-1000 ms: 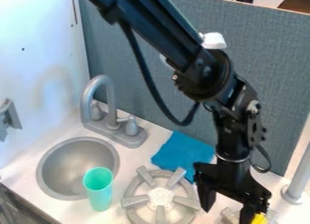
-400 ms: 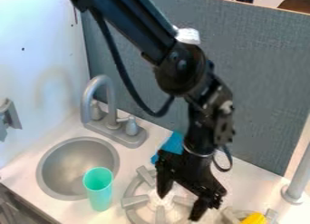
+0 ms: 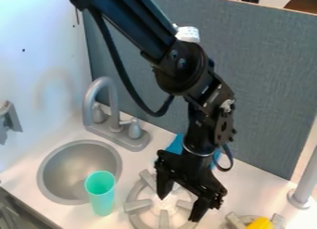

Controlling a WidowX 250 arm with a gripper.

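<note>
Gripper: fingers spread apart, nothing held between them, tips pointing down over the left burner. Contact between tips and burner: cannot tell. Left burner: round, gray, with raised prongs, at the near middle of the white countertop.

Right of it, near edge: right burner, with a yellow object at it, partly cut off by the view's edge. Behind the gripper, on the far side: blue cloth, partly hidden by the arm.

Left of the left burner: teal cup, upright, near the right side of the round gray sink. Far side of sink: gray faucet, curved spout, two handles. Far right: upright gray pole. Behind all: blue-gray panel.
</note>
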